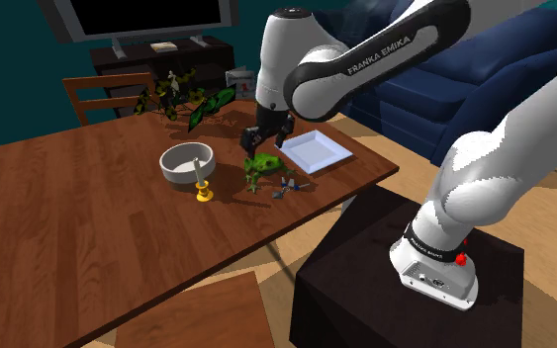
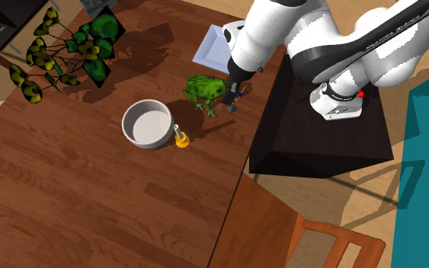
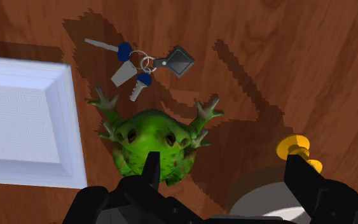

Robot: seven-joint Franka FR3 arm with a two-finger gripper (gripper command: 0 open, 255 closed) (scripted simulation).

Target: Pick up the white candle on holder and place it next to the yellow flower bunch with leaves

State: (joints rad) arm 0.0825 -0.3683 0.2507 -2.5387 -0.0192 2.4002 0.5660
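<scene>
Holding nothing in wide-open black two-finger gripper (image 3: 222, 173) over green frog figure (image 3: 152, 140). Shift to white candle on yellow holder (image 1: 203, 184) (shoulder view centre, by round white bowl (image 1: 179, 170)); centre jaws, descend vert.

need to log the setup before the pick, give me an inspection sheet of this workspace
surface: brown wooden table, carrying all the items
job's things: white candle on yellow holder upright beside the white bowl; yellow flower bunch with leaves on the table's far side in the shoulder view, apart from the candle
clutter: green frog, key ring, white square tray
grippers: gripper open, above the green frog, holding nothing
cables: nothing seen
surroundings: blue sofa, television, wooden chair, black stand
</scene>
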